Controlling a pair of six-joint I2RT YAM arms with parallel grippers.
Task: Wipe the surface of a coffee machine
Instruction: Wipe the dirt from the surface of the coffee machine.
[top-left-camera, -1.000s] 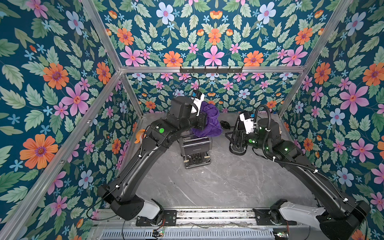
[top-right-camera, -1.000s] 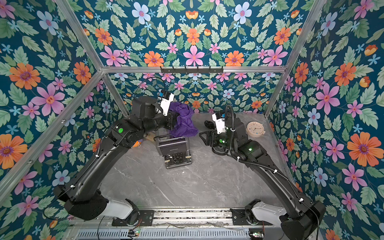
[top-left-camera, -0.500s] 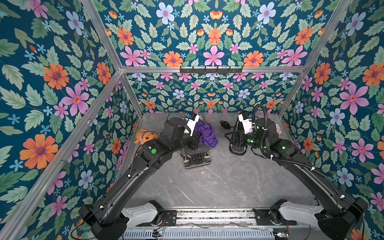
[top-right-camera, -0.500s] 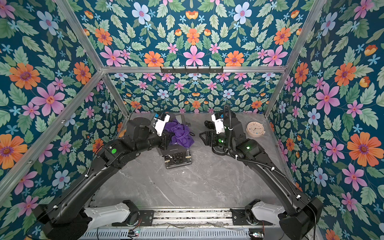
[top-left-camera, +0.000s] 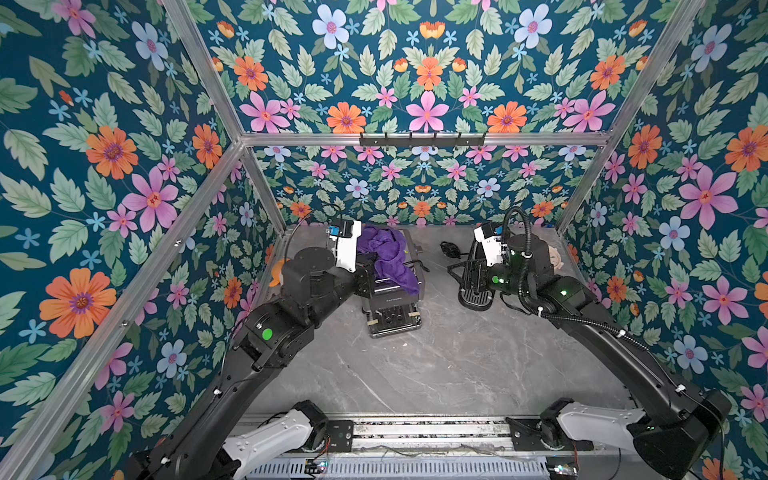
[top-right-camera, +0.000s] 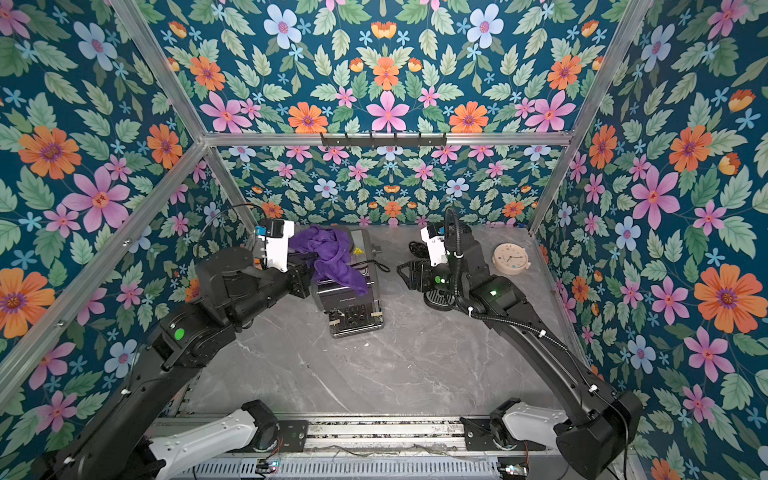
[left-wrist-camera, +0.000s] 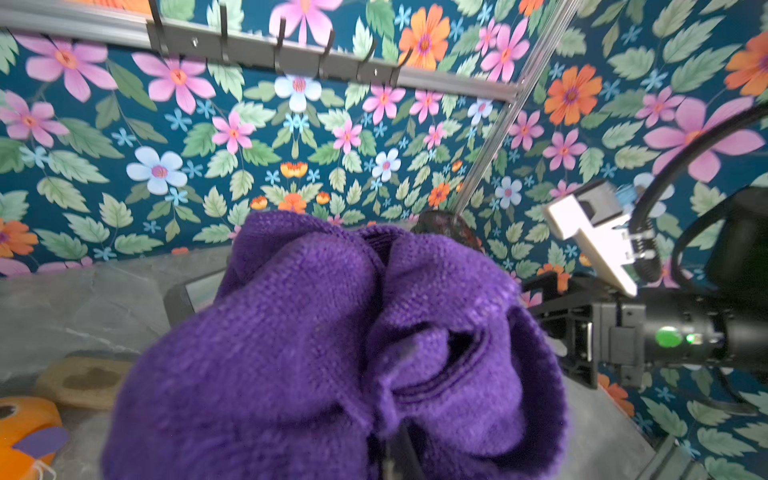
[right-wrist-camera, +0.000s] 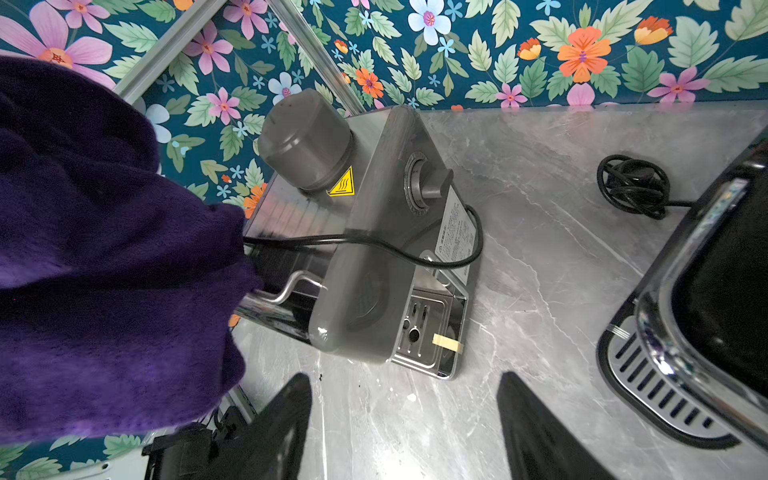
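Observation:
The coffee machine (top-left-camera: 392, 309) (top-right-camera: 353, 309) is a grey and steel box at the middle back of the table, with a dark round cap and a yellow warning sticker on top (right-wrist-camera: 374, 232). A purple cloth (top-left-camera: 386, 257) (top-right-camera: 332, 255) (right-wrist-camera: 104, 270) hangs from my left gripper in the air, above the machine. My left gripper (top-left-camera: 365, 272) (top-right-camera: 305, 270) is shut on the cloth (left-wrist-camera: 332, 353), which hides its jaws in the left wrist view. My right gripper (right-wrist-camera: 405, 380) (top-left-camera: 461, 270) hangs open and empty over bare table, to the right of the machine.
A black appliance with a slotted drip tray (top-left-camera: 473, 295) (right-wrist-camera: 673, 353) stands under my right wrist. A coiled black cord (top-left-camera: 451, 249) (right-wrist-camera: 633, 187) lies behind it. A beige clock (top-right-camera: 510, 258) sits back right, an orange toy (top-left-camera: 276, 272) (left-wrist-camera: 20, 432) back left. Floral walls close in.
My left arm stayed at the same height and drew the cloth leftward, still held in the air. The right arm has barely moved.

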